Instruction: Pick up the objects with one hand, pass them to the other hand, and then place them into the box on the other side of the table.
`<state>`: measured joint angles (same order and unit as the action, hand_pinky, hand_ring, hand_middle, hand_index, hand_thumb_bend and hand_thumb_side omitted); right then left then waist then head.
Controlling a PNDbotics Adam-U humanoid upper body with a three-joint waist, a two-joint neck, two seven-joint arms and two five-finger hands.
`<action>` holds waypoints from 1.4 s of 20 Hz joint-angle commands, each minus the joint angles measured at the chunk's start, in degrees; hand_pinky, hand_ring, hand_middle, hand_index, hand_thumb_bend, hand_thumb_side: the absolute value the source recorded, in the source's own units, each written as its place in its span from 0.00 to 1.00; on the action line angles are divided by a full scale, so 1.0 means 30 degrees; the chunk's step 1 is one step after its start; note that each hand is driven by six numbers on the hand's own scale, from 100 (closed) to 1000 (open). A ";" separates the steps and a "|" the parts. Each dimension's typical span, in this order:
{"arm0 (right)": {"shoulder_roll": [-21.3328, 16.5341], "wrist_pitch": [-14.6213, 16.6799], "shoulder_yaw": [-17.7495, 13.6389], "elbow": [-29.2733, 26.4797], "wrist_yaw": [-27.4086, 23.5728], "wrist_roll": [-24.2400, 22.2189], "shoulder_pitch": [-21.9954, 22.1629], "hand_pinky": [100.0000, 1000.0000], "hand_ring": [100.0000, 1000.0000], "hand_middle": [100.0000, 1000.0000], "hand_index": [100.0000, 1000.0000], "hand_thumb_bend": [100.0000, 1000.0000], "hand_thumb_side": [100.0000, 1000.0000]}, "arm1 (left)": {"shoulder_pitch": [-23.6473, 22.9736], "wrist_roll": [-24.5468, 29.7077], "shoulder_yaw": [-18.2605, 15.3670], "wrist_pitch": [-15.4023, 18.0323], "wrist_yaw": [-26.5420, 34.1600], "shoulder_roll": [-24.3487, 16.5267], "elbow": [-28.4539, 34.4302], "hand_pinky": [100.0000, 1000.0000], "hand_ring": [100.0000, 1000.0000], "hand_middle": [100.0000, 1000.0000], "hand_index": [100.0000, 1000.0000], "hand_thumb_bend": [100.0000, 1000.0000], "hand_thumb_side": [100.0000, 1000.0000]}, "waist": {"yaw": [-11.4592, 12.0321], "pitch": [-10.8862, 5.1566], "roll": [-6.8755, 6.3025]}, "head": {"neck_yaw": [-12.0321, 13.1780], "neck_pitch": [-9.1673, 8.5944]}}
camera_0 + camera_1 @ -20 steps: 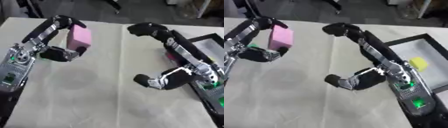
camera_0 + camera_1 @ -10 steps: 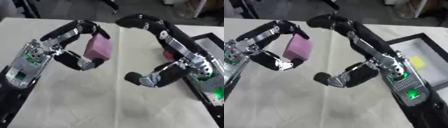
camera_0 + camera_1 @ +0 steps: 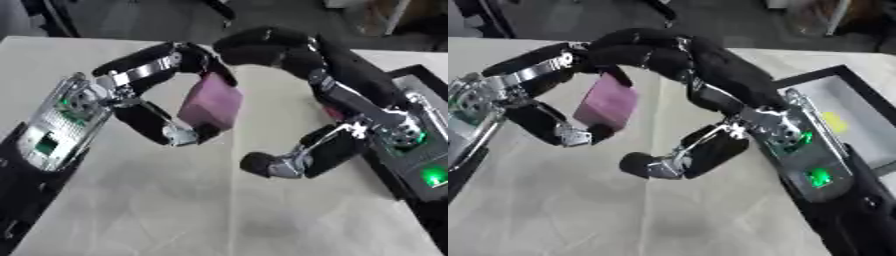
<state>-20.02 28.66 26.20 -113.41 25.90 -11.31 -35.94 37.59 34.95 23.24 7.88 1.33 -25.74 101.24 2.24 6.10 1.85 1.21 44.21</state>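
Pale cream cloth covers the surface (image 3: pixel 175 210), creased in places; dark floor runs along the top of the frame. Left robot hand (image 3: pixel 166 95) comes in from the left edge and sits left of centre, fingers arched over the top and thumb curled under, pinching a pink block (image 3: pixel 211 103) between them. The block is held clear of the cloth, tilted, its broad face turned toward the centre of the frame. Right robot hand (image 3: pixel 710 115) reaches in from the lower right toward the middle; its fingers (image 3: pixel 636 50) arch high over toward the top of the block, their tips close beside the left fingers at the block's upper edge, whether touching cannot be told. Its thumb (image 3: pixel 662 162) curves low, tip just below and to the right of the block, apart from it. So the right robot hand is spread in a wide curve around the block's near side, holding nothing that can be seen. A green light shows on its wrist. Black-rimmed box (image 3: pixel 846 82) at the right edge of the frame, pale floor inside, with a small yellow thing (image 3: pixel 836 121) lying in it.
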 commanded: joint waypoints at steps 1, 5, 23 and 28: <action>-0.0414 0.0460 0.0021 -0.0393 0.0687 0.0141 -0.0327 0.85 0.87 0.85 0.92 0.33 0.30 | 0.0471 0.0245 -0.0001 -0.0171 0.0526 -0.0340 0.0402 0.69 0.39 0.32 0.52 0.00 0.00 | -0.0004 -0.0384 0.0036 | -0.0105 -0.0032; -0.0440 0.0752 0.0051 -0.0393 0.1318 0.0412 -0.0230 0.84 0.86 0.85 0.91 0.32 0.28 | 0.0506 0.0258 0.0022 -0.0706 0.1199 -0.0381 0.0395 0.68 0.39 0.33 0.52 0.00 0.00 | 0.0040 -0.0388 -0.0059 | -0.0217 -0.0032; -0.0518 0.1483 0.0377 -0.0393 0.3164 -0.0553 -0.0090 0.84 0.83 0.84 0.91 0.24 0.12 | 0.0956 0.1301 0.0756 -0.2334 0.3184 -0.0703 0.0483 0.68 0.40 0.34 0.53 0.00 0.02 | 0.0174 -0.0472 -0.0200 | -0.0356 -0.0032; -0.0341 0.1528 0.0271 -0.0393 0.3920 -0.1094 -0.0044 0.84 0.84 0.84 0.91 0.23 0.08 | 0.1133 0.1589 0.0941 -0.2572 0.3666 -0.0662 0.0583 0.68 0.40 0.34 0.53 0.00 0.02 | 0.0156 -0.0486 -0.0231 | -0.0319 -0.0032</action>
<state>-20.88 33.19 27.60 -113.72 36.84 -14.03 -35.49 39.59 39.44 26.22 0.27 11.58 -26.69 101.69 2.75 6.10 1.82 0.29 44.21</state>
